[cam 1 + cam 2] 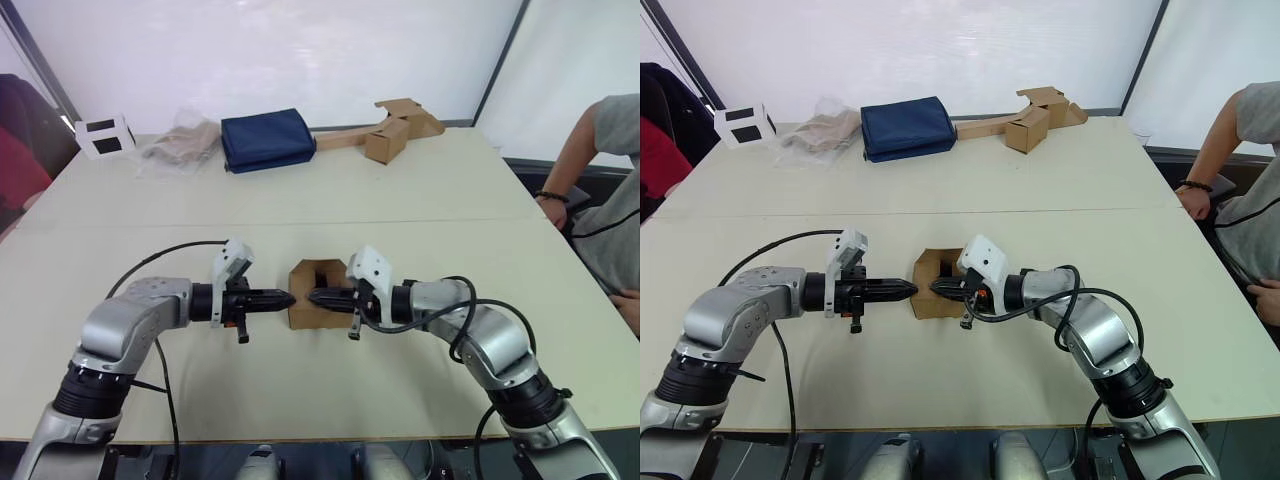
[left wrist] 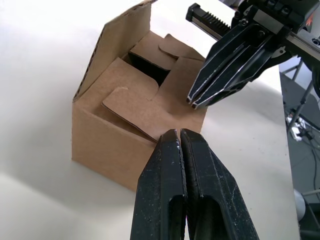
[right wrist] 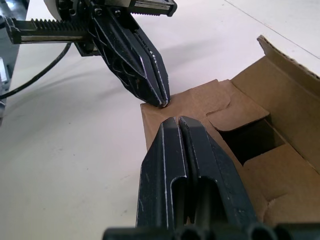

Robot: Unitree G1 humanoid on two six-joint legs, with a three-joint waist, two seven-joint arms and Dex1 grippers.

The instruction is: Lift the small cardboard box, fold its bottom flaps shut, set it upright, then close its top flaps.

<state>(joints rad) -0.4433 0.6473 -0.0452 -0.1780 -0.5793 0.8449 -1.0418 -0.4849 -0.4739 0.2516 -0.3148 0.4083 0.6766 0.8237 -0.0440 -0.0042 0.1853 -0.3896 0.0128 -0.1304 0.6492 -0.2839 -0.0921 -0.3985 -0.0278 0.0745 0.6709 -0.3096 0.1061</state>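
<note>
The small cardboard box (image 1: 305, 316) stands upright on the table's near middle. Its top flaps (image 2: 134, 102) are partly folded in: a tabbed one lies over the opening, one far flap (image 2: 125, 35) still stands up, and a dark gap shows between them. Its bottom flaps are hidden beneath it. My left gripper (image 1: 289, 298) is shut, and its tip touches the box's top left edge. From the other side my right gripper (image 1: 313, 297) reaches over the folded flaps, shut, with its tip close to the left one's. Neither holds anything.
At the table's far side lie a navy bag (image 1: 265, 138), a crumpled plastic bag (image 1: 180, 146), a white block with black squares (image 1: 104, 135) and a cluster of cardboard boxes with a long strip (image 1: 392, 130). A person (image 1: 605, 190) sits at the right edge.
</note>
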